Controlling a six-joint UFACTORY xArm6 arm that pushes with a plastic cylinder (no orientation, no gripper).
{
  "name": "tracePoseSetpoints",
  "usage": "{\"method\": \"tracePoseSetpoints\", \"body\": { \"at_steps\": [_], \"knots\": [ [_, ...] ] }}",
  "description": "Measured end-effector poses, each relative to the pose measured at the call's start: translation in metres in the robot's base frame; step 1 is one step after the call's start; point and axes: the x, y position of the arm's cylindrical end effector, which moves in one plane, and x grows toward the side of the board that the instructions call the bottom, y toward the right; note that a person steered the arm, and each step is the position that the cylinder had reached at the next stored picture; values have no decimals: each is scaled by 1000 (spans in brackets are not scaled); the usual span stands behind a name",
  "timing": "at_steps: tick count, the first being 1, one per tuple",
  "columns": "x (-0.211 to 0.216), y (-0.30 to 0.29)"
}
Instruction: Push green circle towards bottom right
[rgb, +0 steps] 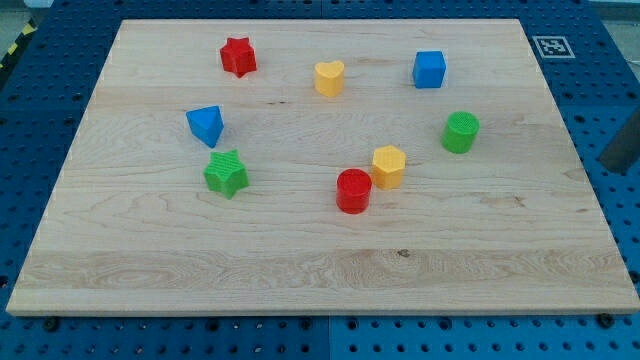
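The green circle (461, 132) stands on the right part of the wooden board (300, 270), upright and alone. A dark shape, which looks like my rod, comes in at the view's right edge. Its lower end, my tip (607, 164), is off the board over the blue pegboard, well to the right of the green circle and slightly lower. It touches no block. The yellow hexagon (389, 166) is the nearest block, to the lower left of the green circle.
A red circle (353, 190) touches the yellow hexagon's lower left. A blue cube (429, 69) is above the green circle. A yellow heart (329, 77), red star (238, 56), blue triangle (206, 125) and green star (226, 173) lie further left.
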Motion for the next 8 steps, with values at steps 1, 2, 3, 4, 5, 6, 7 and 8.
{"method": "tracePoseSetpoints", "body": {
  "at_steps": [1, 2, 3, 4, 5, 6, 7, 8],
  "knots": [
    [-73, -36],
    [-84, -140],
    [-84, -202],
    [-81, -193],
    [-59, -178],
    [-33, -170],
    [9, -156],
    [54, -138]
  ]
}}
